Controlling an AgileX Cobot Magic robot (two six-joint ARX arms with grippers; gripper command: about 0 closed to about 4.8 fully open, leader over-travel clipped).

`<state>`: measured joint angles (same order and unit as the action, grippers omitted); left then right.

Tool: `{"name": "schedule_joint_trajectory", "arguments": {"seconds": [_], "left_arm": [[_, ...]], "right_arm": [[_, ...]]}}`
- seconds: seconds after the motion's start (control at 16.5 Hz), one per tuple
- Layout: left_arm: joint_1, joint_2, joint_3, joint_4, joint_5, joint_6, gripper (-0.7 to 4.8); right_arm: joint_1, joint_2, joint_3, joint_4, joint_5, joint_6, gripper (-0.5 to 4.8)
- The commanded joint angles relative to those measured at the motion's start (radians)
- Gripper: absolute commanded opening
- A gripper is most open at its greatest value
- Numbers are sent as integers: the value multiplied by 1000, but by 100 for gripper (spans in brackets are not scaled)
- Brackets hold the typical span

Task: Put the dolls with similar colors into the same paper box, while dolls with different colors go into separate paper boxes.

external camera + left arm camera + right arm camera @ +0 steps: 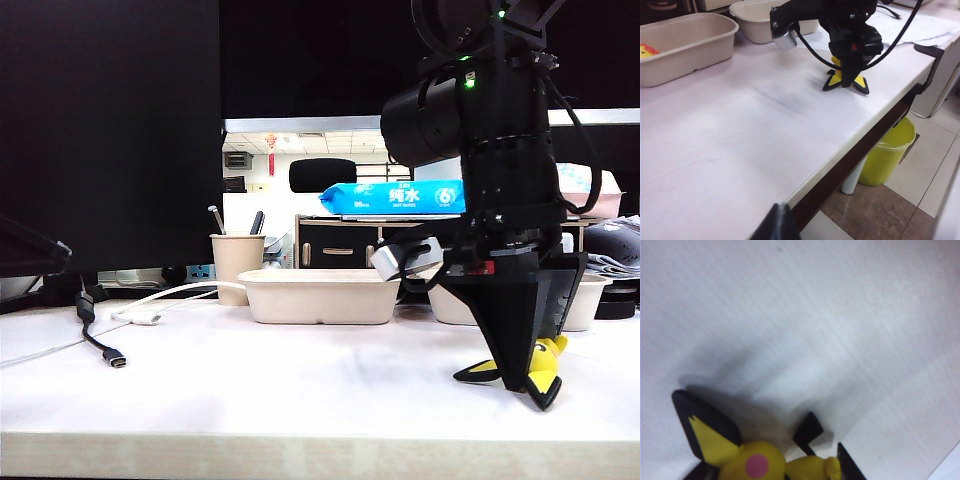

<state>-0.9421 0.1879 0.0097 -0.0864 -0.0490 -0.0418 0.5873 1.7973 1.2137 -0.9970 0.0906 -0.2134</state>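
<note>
A yellow doll with black pointed ears [545, 365] [842, 80] [760, 462] stands on the white table near its front right. My right gripper [522, 385] [846, 82] [775, 475] points down over it, with its black fingers closed against the doll's two sides. Two beige paper boxes stand at the back. One paper box [320, 295] [685, 45] holds a yellow doll with a red spot [646, 50]. The other paper box [585, 300] [760, 20] is partly hidden behind the right arm. My left gripper [779, 220] hangs shut over the table's front edge, far from the dolls.
A beige cup with pens [235, 262] stands left of the boxes. Black and white cables [100, 335] lie on the left of the table. A yellow waste bin [887, 157] sits on the floor beyond the table edge. Papers [920, 25] lie behind the right arm.
</note>
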Motion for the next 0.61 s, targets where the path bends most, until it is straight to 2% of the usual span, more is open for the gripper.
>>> {"name": "schedule_joint_trajectory", "arguments": {"seconds": [0.06,0.18,0.36,0.61], "left_arm": [[8,1,1,13,2,1,-5],[33,1,1,13,5,1,-5],[117,1,1,13,4,1,-5],[169,-2,1,13,4,1,-5]], "right_arm": [[2,-3,1,-5,5,4,144],[3,-9,2,-12,4,4,144],[2,-44,14,20,4,4,144],[2,-50,166,34,-5,5,144]]}}
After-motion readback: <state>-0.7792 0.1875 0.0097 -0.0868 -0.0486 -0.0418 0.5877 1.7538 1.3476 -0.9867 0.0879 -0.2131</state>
